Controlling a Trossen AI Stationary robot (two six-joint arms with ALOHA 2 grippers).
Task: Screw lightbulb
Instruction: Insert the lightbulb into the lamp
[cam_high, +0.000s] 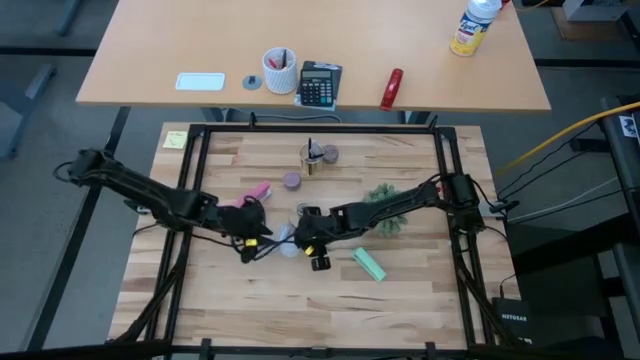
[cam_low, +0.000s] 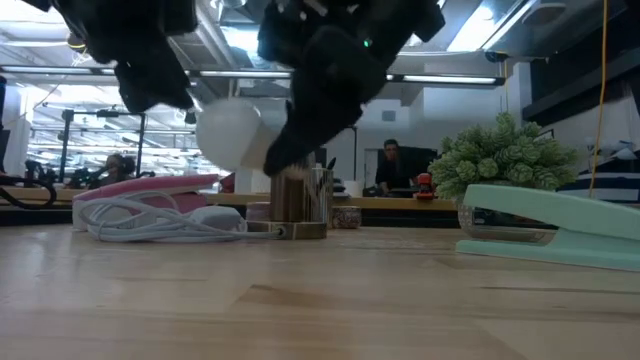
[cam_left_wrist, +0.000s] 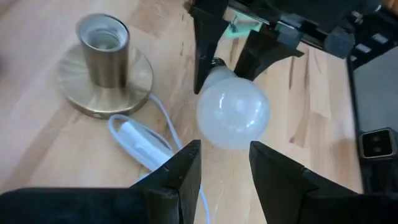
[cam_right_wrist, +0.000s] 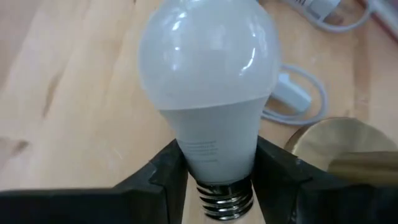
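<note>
A frosted-white rounded lightbulb (cam_right_wrist: 208, 81) with a ribbed grey metal screw base is seen held clear of the pale wooden tabletop (cam_high: 300, 290), near the middle of the table. Its narrow white neck is pinched between the two dark fingers of the right gripper (cam_right_wrist: 214, 171), with the threaded base pointing back toward that wrist. The smooth glass dome is pointed toward the left gripper (cam_left_wrist: 225, 165), whose dark fingers are part open and empty, short of the dome. Close beside the bulb, a round brushed-brass lamp socket (cam_left_wrist: 104, 62) is stood upright on the table, made of a flat disc base and a short cylinder with an open, threaded metal hollow that holds nothing. A thin white cord with an inline switch (cam_left_wrist: 140, 140) is looped beside the brass base. A mint-green rectangular stapler (cam_high: 368, 264) is lain near the right arm, and a small green artificial plant in a pot (cam_low: 505, 160) is stood behind it.
</note>
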